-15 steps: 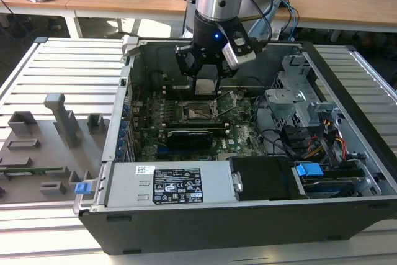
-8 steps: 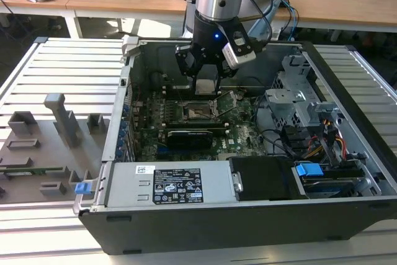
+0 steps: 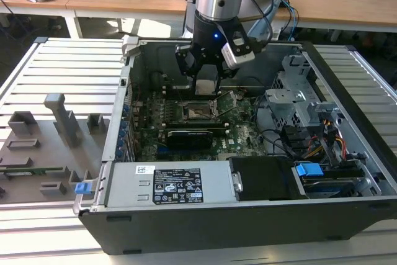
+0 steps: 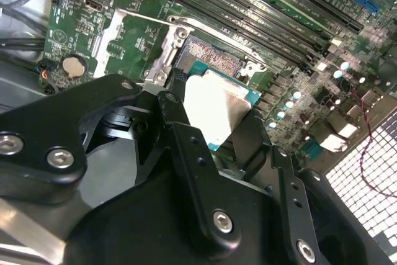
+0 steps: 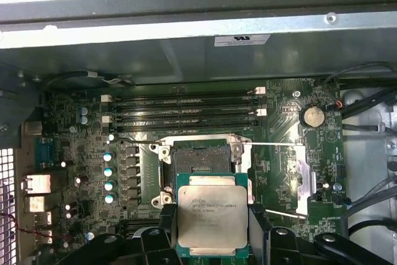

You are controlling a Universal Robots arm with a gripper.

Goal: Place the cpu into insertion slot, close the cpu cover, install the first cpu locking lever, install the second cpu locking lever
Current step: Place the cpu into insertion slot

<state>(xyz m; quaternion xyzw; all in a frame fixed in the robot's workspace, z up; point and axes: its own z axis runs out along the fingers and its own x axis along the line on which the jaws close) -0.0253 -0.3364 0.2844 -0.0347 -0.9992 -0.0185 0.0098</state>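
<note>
Silver-grey top of the cpu [image 5: 208, 218] is easy to spot in the first wrist view, but you don't get all of it. The black fingers [image 5: 257, 228] cover two opposite edges, and one end runs out of frame. In the second wrist view the gripper [image 4: 214, 122] and its linkage block a good chunk of the board [image 4: 291, 100] on one side of the insertion slot [image 4: 214, 54], so part of the slot's rim is hidden too.

The fingers are clamped on the chip, one on each side, with the chip flat between them and its metal side to the camera. It hangs over one edge of the insertion slot and isn't seated, so the socket is bare. I can't tell how high above it sits. The cpu cover [image 5: 302, 175] is swung open just beside the slot.
</note>
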